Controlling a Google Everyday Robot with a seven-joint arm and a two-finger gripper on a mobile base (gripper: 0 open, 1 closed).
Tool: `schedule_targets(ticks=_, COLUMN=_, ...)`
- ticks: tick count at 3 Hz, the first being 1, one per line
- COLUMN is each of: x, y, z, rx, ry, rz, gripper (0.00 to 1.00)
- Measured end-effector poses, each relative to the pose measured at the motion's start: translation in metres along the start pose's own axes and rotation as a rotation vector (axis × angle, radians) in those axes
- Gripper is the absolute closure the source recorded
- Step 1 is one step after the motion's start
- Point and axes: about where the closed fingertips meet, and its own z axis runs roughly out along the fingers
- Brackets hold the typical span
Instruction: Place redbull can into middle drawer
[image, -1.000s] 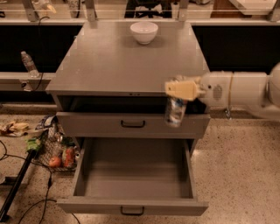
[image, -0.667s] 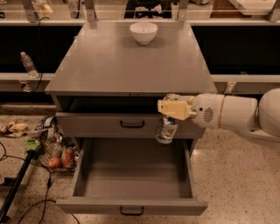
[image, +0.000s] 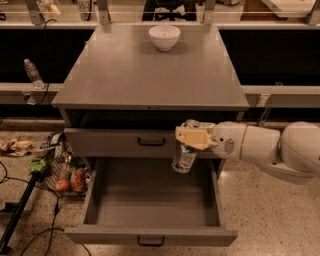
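Note:
My gripper (image: 189, 137) reaches in from the right on a white arm and is shut on the redbull can (image: 183, 158), gripping its top. The slim silver-and-blue can hangs upright below the fingers, over the right rear part of the open middle drawer (image: 150, 206). That drawer is the lowest one, pulled far out, a wide grey box with a small black handle (image: 150, 241) on its front. Its inside shows nothing in it. The can is above the drawer floor, in front of the shut drawer front above.
A white bowl (image: 164, 37) stands at the back of the grey cabinet top (image: 150, 70). The upper drawer front has a black handle (image: 151, 142). A wire basket of clutter (image: 65, 170), cables and a black pole lie on the floor at left. A plastic bottle (image: 33, 73) stands on the left ledge.
The arm has moved left and down with the can, from beside the cabinet's right edge to over the open drawer's right rear part.

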Motion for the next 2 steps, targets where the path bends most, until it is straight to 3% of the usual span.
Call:
schedule_targets(ticks=1, x=0.031, y=-0.027, z=0.019, rx=-0.074, ry=-0.065, rz=-0.065, gripper=1.00)
schedule_targets(ticks=2, x=0.070, y=-0.069, z=0.043, rx=-0.173, ry=-0.083, rz=-0.193, gripper=1.00)
